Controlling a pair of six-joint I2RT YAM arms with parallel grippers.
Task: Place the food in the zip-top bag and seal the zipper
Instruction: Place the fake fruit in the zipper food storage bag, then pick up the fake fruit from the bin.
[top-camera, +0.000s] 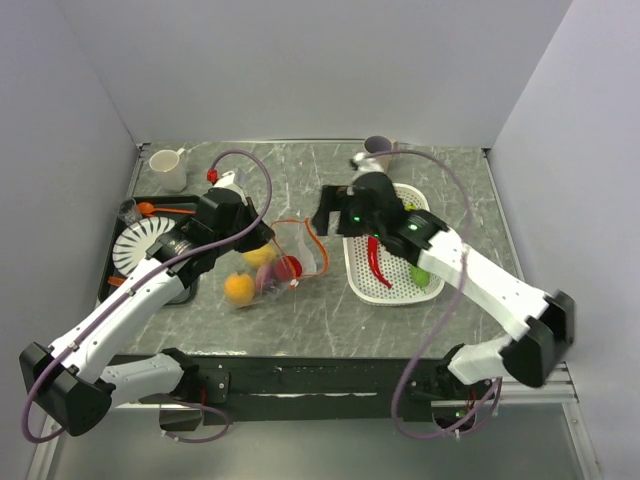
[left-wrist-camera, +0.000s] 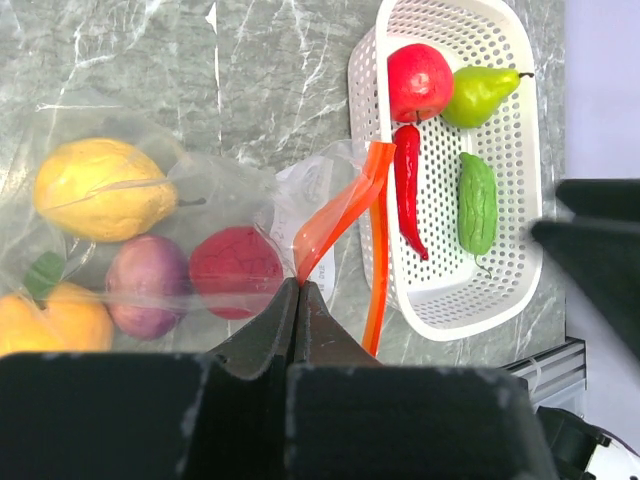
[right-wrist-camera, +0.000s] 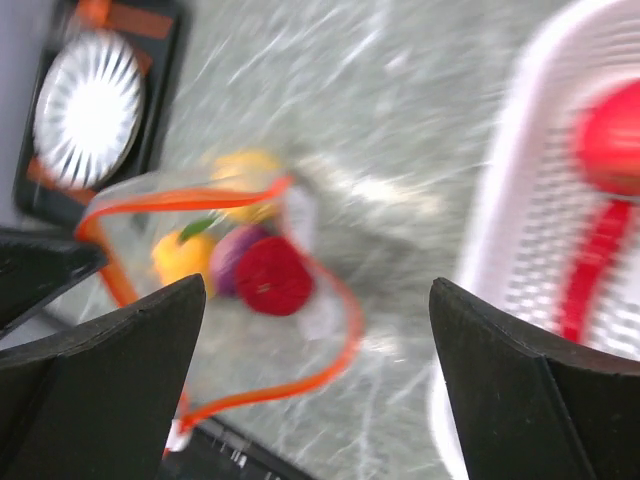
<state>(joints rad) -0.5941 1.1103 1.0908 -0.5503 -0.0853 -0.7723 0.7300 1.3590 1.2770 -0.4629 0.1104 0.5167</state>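
The clear zip-top bag (left-wrist-camera: 230, 190) lies on the table with its mouth gaping toward the basket. Inside it are a yellow fruit (left-wrist-camera: 100, 190), a purple one (left-wrist-camera: 148, 285), a red one (left-wrist-camera: 235, 270) and an orange one (left-wrist-camera: 50, 320). My left gripper (left-wrist-camera: 298, 285) is shut on the orange-red zipper (left-wrist-camera: 340, 215) at the bag's mouth. More food sits in the white basket (left-wrist-camera: 440, 320): a red apple (left-wrist-camera: 419, 80), a green pear (left-wrist-camera: 480, 92), a red chili (left-wrist-camera: 408, 190) and a green gourd (left-wrist-camera: 478, 205). My right gripper (right-wrist-camera: 318, 285) hangs open and empty above the table between bag and basket.
A black tray with a white fluted plate (top-camera: 140, 245) and an orange spoon (top-camera: 150, 208) lies at the left. A white mug (top-camera: 168, 168) stands at the back left and a grey cup (top-camera: 378, 148) behind the basket. Walls enclose the table on three sides.
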